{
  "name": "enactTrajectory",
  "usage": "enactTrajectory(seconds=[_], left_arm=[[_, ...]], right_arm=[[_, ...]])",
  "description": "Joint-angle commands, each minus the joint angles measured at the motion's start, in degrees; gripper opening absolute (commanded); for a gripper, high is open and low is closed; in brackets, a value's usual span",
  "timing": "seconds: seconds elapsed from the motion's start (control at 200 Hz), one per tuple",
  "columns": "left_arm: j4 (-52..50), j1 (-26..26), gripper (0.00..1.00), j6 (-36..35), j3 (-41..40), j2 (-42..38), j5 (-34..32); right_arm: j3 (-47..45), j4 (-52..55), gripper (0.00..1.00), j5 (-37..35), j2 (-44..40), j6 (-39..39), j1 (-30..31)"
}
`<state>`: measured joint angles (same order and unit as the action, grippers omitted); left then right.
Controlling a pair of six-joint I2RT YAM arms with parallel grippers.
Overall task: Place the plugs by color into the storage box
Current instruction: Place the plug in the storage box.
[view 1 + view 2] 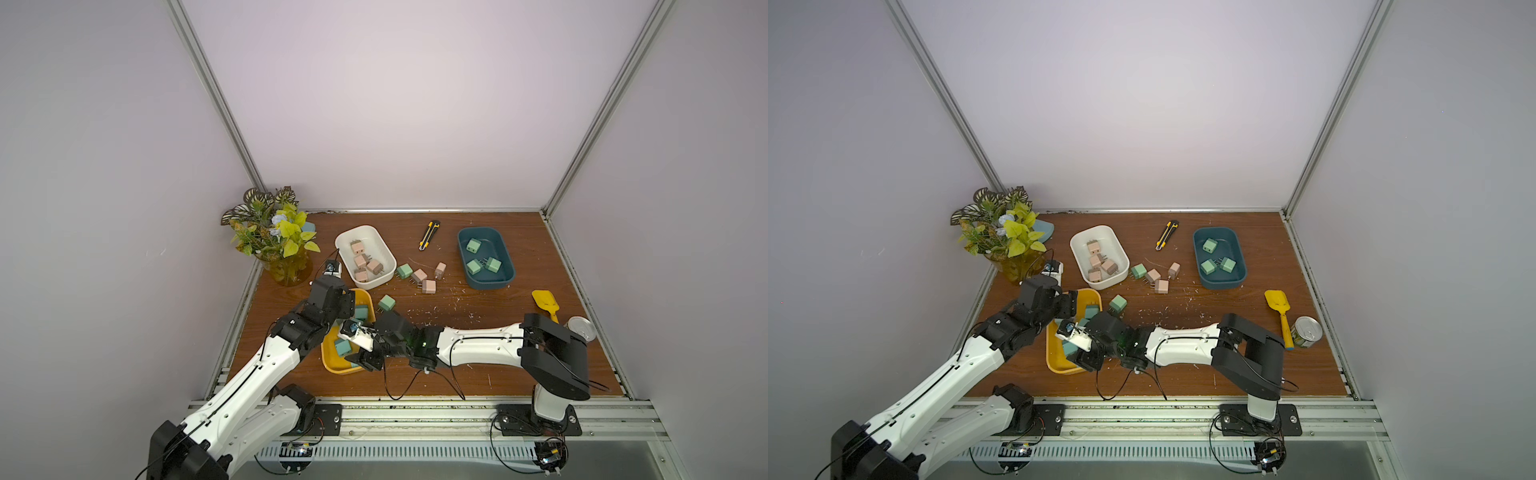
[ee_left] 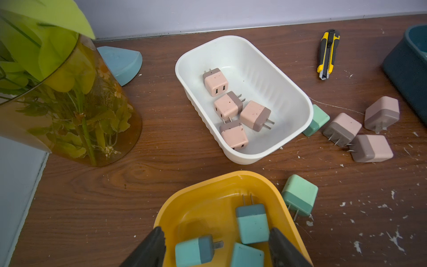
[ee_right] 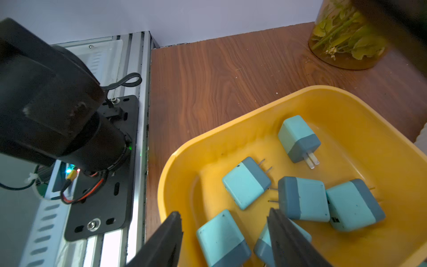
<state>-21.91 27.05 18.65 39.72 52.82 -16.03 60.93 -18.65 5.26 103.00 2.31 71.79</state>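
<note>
Both grippers hang over the yellow box (image 3: 231,129), which holds several teal-blue plugs (image 3: 246,182). My right gripper (image 3: 224,212) is open, and one teal plug (image 3: 221,238) lies loose in the box below its gap. My left gripper (image 2: 217,230) is open too, above other teal plugs (image 2: 251,224). The white box (image 1: 365,229) holds several pink plugs (image 1: 363,259). The dark teal box (image 1: 509,274) holds three mint plugs (image 1: 484,257). Loose on the table lie two mint plugs (image 1: 387,303) (image 1: 403,271) and three pink ones (image 1: 428,286).
A yellow-black utility knife (image 1: 429,235) lies between the white and dark teal boxes. A plant in an amber vase (image 1: 286,266) stands at the back left, close to my left arm. A yellow scoop (image 1: 545,304) and a tin can (image 1: 581,328) sit at the right edge.
</note>
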Motion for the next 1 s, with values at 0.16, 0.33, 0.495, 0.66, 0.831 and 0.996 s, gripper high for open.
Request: enactTrajectory(seconds=[0.16,0.33,0.495,0.66,0.831,0.996], left_arm=[[2.53,0.29,0.73,0.41,-0.68,1.01,1.91],[3.69,0.29,0.72,0.68,-0.64,2.06,3.05],[5.82,0.28,0.73,1.15,-0.52,4.14,5.42],[7.89,0.31,0.72,1.31,0.69,8.11,9.14],[8.94,0.24,0.72,-0.60,2.66,11.95,14.03],[10.44,0.28,0.72,-0.46,3.62,15.29,16.58]], right_arm=[[-5.91,-9.52,0.63,-5.06,-6.48,-0.01,-0.24],[-10.77,-12.47,0.64,-10.14,-10.97,-2.04,-1.84],[-12.75,-11.56,0.65,-14.72,-14.03,-5.12,-4.07],[-15.73,-11.52,0.66,-16.79,-17.89,-8.49,-6.58],[-17.20,-8.51,0.67,-20.72,-20.94,-11.19,-9.63],[-18.92,-6.94,0.68,-22.26,-23.18,-14.66,-13.72]])
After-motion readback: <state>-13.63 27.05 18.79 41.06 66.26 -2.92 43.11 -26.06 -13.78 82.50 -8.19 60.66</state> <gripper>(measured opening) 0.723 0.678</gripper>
